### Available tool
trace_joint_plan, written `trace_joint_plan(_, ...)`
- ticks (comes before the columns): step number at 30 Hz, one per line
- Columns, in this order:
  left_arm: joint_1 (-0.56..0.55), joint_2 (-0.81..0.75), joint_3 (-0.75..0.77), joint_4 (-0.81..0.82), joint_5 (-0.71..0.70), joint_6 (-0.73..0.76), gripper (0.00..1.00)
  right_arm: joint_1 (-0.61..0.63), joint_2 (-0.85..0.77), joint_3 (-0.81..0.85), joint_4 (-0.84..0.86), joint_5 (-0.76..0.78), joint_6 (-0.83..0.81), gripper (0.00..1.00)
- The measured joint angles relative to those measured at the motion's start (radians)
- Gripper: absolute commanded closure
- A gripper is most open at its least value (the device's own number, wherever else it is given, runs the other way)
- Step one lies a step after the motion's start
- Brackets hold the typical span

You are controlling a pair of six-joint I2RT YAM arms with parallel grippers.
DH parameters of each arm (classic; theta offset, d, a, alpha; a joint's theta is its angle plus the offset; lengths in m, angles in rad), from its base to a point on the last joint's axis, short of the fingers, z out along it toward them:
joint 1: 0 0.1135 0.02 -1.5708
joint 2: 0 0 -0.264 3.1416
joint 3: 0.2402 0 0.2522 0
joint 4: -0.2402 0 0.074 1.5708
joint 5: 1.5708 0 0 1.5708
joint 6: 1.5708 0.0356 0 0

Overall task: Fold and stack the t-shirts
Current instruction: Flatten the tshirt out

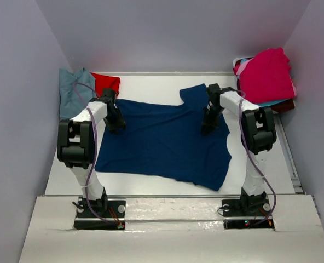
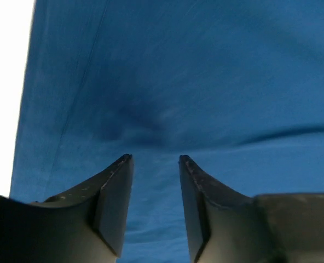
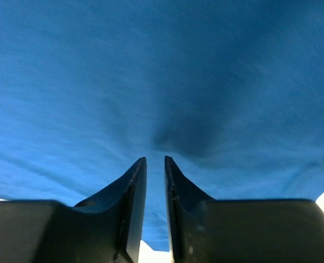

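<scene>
A navy t-shirt (image 1: 167, 142) lies spread flat on the white table (image 1: 285, 172), and no print shows on it. My left gripper (image 1: 116, 125) points down onto its upper left part. In the left wrist view this gripper (image 2: 155, 159) is open, its tips just above the blue cloth (image 2: 206, 71) near a seam, with nothing between the fingers. My right gripper (image 1: 208, 127) is just above the shirt's upper right, below the sleeve. In the right wrist view its jaws (image 3: 155, 159) stand close together with a thin gap, tips casting a shadow on the cloth (image 3: 151, 66); nothing is pinched.
A dusty blue-grey t-shirt (image 1: 73, 90) and a red one (image 1: 106, 83) lie at the back left corner. At the back right is a pile with a magenta t-shirt (image 1: 266, 74) on top, and turquoise and maroon edges (image 1: 282, 104) below it. Grey walls enclose the table.
</scene>
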Motion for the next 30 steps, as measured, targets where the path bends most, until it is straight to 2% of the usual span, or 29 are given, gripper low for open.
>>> trace_joint_plan(4, 0.004, -0.006, -0.093, 0.003, 0.002, -0.003, 0.61, -0.008, -0.04, -0.074, 0.006, 0.014, 0.011, 0.82)
trace_joint_plan(12, 0.003, -0.058, -0.121, 0.033, 0.002, -0.002, 0.63, 0.026, -0.165, -0.188, 0.034, 0.019, 0.035, 0.82)
trace_joint_plan(20, 0.003, -0.064, -0.129, 0.038, 0.002, -0.001, 0.64, 0.051, -0.221, -0.314, 0.039, 0.009, 0.051, 0.82)
trace_joint_plan(30, 0.003, -0.072, -0.164, 0.044, 0.0, 0.005, 0.64, 0.051, -0.322, -0.414, 0.023, 0.072, 0.092, 0.82)
